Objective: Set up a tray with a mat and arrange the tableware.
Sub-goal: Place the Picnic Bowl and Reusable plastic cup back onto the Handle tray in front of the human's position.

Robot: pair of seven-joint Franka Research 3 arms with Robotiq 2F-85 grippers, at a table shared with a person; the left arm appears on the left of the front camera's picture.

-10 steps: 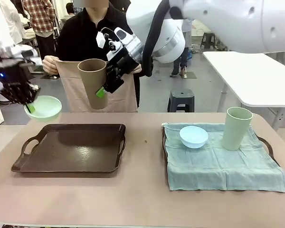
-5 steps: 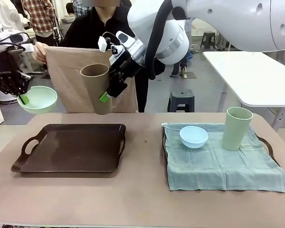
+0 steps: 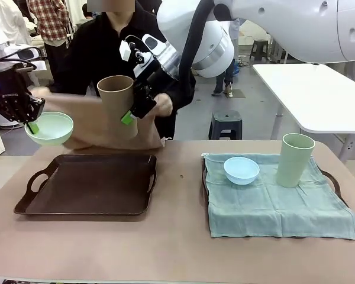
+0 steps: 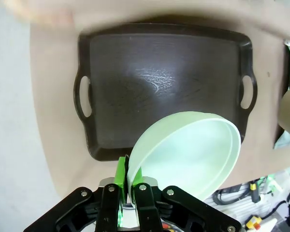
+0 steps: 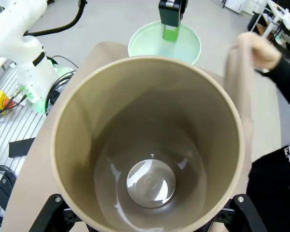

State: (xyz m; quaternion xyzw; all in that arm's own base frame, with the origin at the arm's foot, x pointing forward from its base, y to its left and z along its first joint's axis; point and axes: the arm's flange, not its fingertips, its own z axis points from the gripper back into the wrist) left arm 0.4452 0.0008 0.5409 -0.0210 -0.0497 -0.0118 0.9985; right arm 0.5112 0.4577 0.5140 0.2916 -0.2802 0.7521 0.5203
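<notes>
**Brown cup and green bowl aloft over a bare tray**

Brown plastic fills my right wrist view: the cup (image 5: 147, 145) sits in the right gripper (image 3: 133, 109), jaws closed on its wall, held upright above the far edge of the table (image 3: 171, 248) and just past the dark tray (image 3: 89, 184). From the front I see one green pad (image 3: 126, 117) pressed against the cup's side.

On my left, the left gripper (image 3: 31, 125) pinches the rim of the green bowl (image 3: 49, 128), jaws narrow on it, one pad inside the rim and one outside. The bowl hangs in the air off the tray's far left corner; the left wrist view looks past it onto the tray's glossy floor and two handles.

Across the table a person (image 3: 115, 53) holds a tan mat (image 3: 94, 121) in both hands, the cloth blurred, hanging behind the cup and reaching down to the table's far edge.

To the right a second tray (image 3: 337, 189) lies under a blue-green cloth (image 3: 278, 204). On it stand the blue bowl (image 3: 241, 170) and, well apart, the green cup (image 3: 294, 160), upright.
</notes>
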